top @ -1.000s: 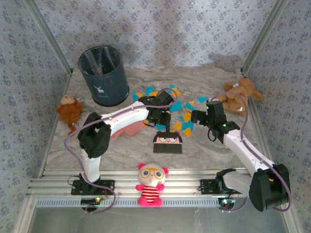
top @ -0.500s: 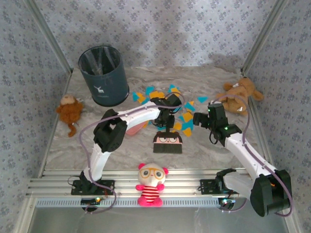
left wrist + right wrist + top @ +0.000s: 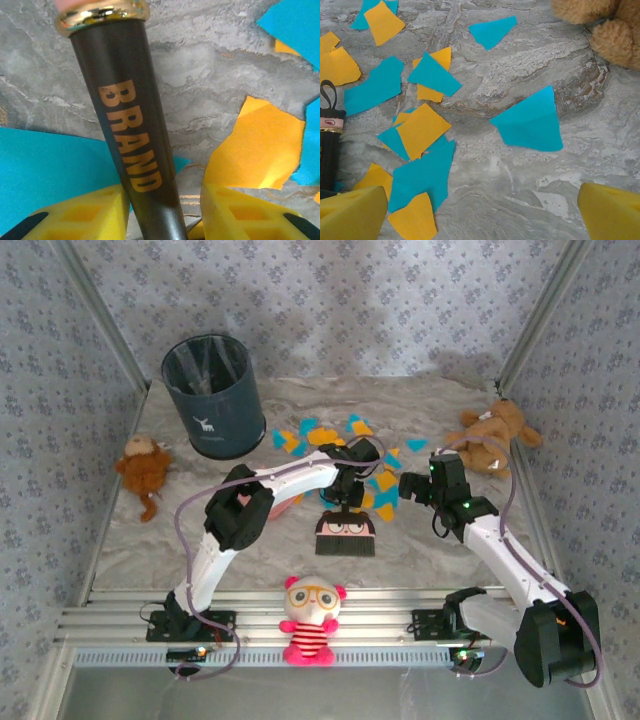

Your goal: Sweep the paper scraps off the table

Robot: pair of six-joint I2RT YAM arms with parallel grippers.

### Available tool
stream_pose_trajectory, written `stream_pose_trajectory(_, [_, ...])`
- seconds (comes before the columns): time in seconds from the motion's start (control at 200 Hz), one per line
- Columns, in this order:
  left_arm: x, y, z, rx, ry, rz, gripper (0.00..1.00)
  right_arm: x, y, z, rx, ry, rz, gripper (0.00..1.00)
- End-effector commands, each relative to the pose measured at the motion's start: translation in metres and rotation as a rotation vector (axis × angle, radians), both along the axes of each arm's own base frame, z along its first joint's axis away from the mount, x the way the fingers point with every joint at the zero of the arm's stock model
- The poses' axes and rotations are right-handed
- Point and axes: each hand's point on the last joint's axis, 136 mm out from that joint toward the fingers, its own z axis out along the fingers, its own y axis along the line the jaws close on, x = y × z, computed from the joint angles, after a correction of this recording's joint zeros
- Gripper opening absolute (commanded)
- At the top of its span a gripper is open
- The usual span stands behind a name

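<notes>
Narrowed the left gripper (image 3: 162, 195) over the last second, now around the brush (image 3: 130, 125) handle but not yet closed on it; holding the right gripper (image 3: 482, 200) spread wide just right of the brush; leaving paper scraps (image 3: 422, 130) strewn on the desk (image 3: 530, 55) behind and beside the brush; likely about to grip the brush to sweep.

"brand" on the brush handle (image 3: 131, 150)

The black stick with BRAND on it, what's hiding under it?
A teal paper scrap and the marbled table lie beneath the brush handle. Whatever sits directly beneath it is covered.
</notes>
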Motion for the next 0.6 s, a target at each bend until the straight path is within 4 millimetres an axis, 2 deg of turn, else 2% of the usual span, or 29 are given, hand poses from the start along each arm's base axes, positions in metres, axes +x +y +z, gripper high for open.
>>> stream_pose_trajectory(0.0, [-0.005,0.0,-0.004,0.02,0.028,0.009,0.41,-0.005,-0.005,-0.003,-0.015,0.009,-0.006,1.0])
stream_pose_trajectory(0.055, [-0.005,0.0,-0.005,0.022,0.031,0.009,0.37,-0.004,-0.006,-0.004,-0.015,0.009,-0.008,1.0])
stream_pose_trajectory(0.47, [-0.011,0.005,-0.022,0.054,0.055,0.028,0.32,-0.006,-0.008,-0.008,-0.005,0.016,-0.021,1.0])
stream_pose_trajectory(0.595, [-0.011,0.007,-0.021,0.06,0.049,0.029,0.29,-0.007,-0.009,-0.01,-0.008,0.021,-0.025,1.0])
